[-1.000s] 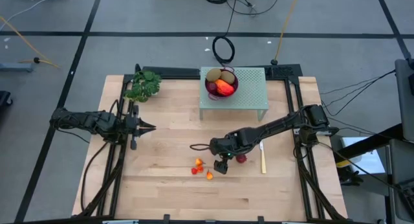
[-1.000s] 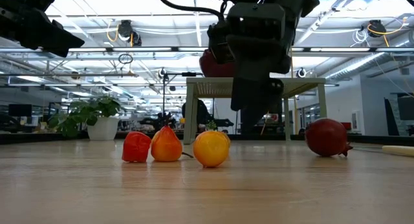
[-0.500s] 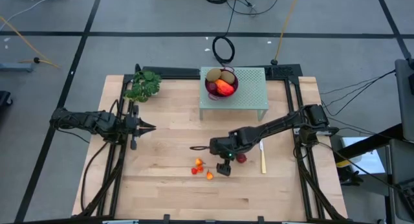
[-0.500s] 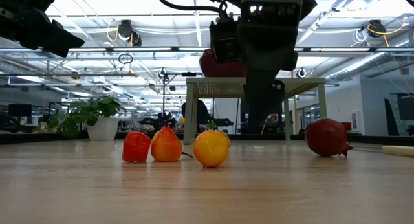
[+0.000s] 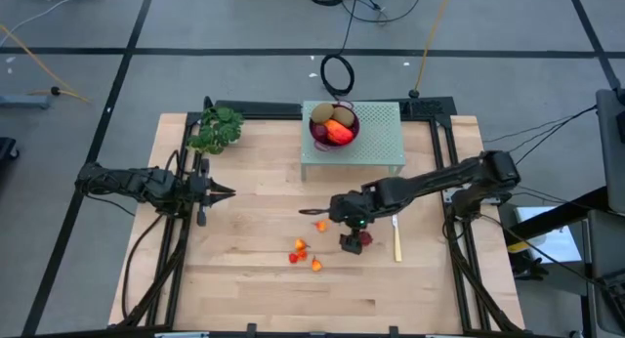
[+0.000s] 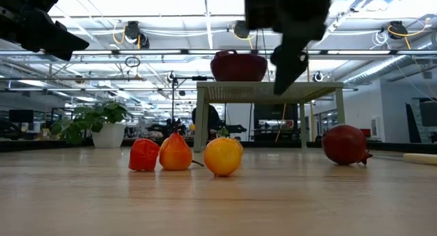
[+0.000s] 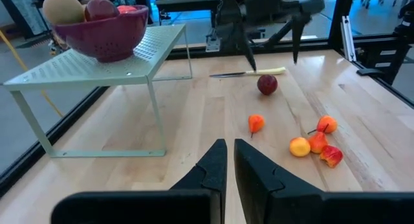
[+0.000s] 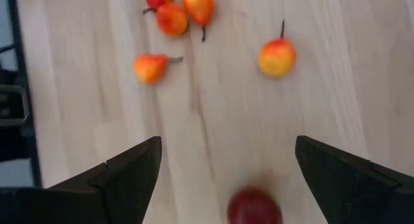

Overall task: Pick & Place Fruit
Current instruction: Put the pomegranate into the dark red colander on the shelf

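Note:
A dark red round fruit (image 5: 364, 238) lies on the wooden table, right of middle. Several tiny orange-red fruits (image 5: 301, 252) lie just left of it, one more (image 5: 321, 225) a little farther back. My right gripper (image 5: 352, 243) hangs open above the table beside the dark red fruit (image 8: 254, 206), which shows low between its spread fingers, and touches nothing. A purple bowl (image 7: 103, 39) on the green stand holds two kiwis (image 5: 332, 112), an elongated orange-red fruit (image 5: 339, 133) and a dark red one. My left gripper (image 7: 229, 162) waits shut at the table's left side.
The green perforated stand (image 5: 376, 147) with the bowl is at the back middle. A yellow-handled knife (image 5: 397, 238) lies right of the dark red fruit. A green leafy bunch (image 5: 217, 128) sits at the back left. Bare wood stretches along the near edge.
My right gripper has risen from just above the table and shifted a little toward the table's right edge, from beside the tiny fruits to over the dark red fruit. Its wrist has rolled somewhat. Its fingers stay open. No fruit has moved.

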Controlling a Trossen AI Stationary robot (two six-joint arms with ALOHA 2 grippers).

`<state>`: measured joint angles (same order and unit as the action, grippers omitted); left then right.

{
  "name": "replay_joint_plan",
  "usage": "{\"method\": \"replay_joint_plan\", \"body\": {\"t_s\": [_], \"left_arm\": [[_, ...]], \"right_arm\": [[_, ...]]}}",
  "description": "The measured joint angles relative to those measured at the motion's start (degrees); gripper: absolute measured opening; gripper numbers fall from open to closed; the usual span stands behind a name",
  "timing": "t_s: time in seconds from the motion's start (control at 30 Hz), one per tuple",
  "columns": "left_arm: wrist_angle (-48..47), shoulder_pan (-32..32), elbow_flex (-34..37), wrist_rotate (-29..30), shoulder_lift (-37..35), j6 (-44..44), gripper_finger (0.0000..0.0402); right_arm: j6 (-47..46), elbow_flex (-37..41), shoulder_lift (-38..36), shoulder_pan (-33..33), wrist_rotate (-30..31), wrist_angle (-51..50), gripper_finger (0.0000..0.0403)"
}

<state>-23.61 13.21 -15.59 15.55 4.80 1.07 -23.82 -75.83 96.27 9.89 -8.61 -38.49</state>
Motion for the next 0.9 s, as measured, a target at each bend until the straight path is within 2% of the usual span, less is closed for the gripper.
{"method": "replay_joint_plan", "body": {"t_s": [0.23, 0.47, 0.63, 0.77, 0.9], "left_arm": [[-0.1, 0.0, 0.0, 0.6, 0.0, -0.3, 0.0033], [0.2, 0.0, 0.0, 2.8, 0.0, -0.3, 0.0033], [0.3, 0.0, 0.0, 3.0, 0.0, -0.6, 0.0033], [0.3, 0.0, 0.0, 3.0, 0.0, -1.5, 0.0033], [0.3, 0.0, 0.0, 3.0, 0.0, -2.7, 0.0033]], "right_arm": [[2.1, 0.0, -4.3, 3.1, 3.1, -7.8, 0.035], [2.1, 0.0, -4.4, 7.2, 8.0, -15.8, 0.035], [3.7, 0.0, -3.0, 9.0, 13.2, -16.2, 0.035], [5.0, 0.6, -1.9, 9.2, 13.0, -16.1, 0.035], [4.8, 4.7, -1.9, 9.4, 12.7, -13.1, 0.035]]}}
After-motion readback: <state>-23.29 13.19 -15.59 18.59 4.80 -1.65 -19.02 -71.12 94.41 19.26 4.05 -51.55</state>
